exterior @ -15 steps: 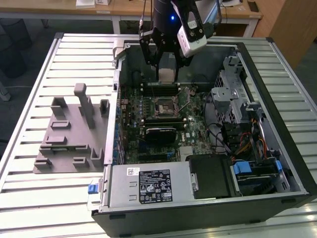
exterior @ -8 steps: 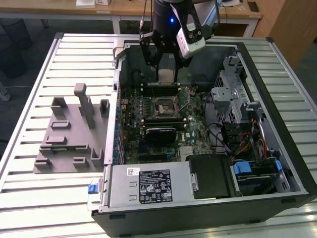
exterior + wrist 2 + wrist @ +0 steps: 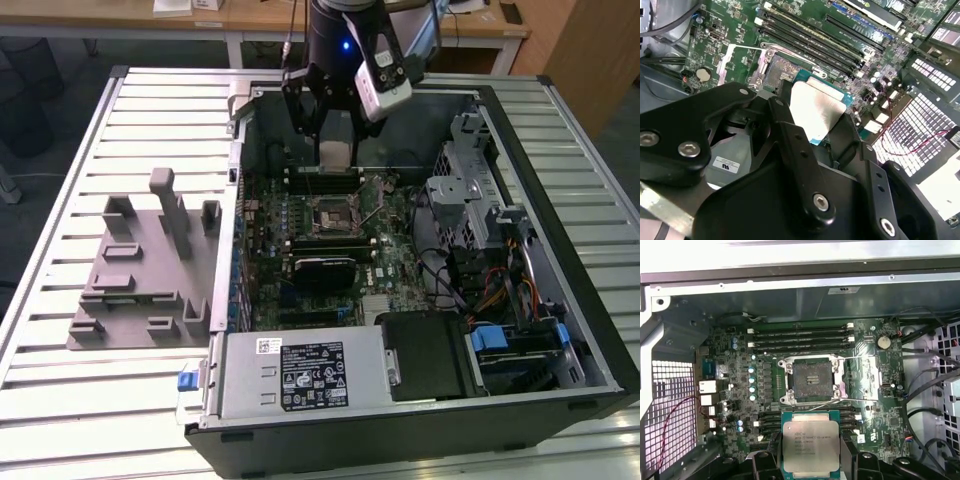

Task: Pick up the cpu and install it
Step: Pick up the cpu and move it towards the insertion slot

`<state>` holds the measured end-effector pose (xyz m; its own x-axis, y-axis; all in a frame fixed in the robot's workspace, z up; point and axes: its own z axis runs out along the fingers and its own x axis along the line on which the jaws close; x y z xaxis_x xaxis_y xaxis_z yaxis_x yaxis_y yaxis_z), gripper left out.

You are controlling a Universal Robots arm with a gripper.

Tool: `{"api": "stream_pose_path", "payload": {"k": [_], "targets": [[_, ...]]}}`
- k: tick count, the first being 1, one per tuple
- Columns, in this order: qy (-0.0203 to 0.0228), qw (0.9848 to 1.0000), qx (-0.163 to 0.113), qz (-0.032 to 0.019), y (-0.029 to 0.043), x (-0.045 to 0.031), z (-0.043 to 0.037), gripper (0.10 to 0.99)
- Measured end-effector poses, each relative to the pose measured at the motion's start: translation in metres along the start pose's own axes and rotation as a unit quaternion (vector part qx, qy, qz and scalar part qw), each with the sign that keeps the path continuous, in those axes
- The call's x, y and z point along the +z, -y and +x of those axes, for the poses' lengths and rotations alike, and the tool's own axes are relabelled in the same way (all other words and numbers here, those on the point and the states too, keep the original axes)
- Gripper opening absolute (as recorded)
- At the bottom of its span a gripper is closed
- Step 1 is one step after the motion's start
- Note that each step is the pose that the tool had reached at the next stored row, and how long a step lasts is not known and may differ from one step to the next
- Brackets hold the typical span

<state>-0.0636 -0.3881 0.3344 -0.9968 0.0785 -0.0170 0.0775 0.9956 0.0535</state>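
Jaws clamped on the cpu [image 3: 811,445], held over the motherboard [image 3: 725,405], near the bare socket [image 3: 812,378].

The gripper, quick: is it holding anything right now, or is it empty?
Gripper: shut on the cpu, gripping it by two opposite edges above the motherboard; the socket is empty.
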Motion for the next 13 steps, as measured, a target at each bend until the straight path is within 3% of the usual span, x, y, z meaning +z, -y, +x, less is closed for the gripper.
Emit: {"api": "stream_pose_path", "payload": {"k": [4, 5, 13], "targets": [[0.0, 1.0, 0.0, 0.0, -0.0011, 0.004, 0.0001, 0.545], [0.0, 1.0, 0.0, 0.0, -0.0018, 0.0091, 0.0003, 0.545], [0.0, 1.0, 0.0, 0.0, -0.0031, 0.0156, 0.0005, 0.545]]}}
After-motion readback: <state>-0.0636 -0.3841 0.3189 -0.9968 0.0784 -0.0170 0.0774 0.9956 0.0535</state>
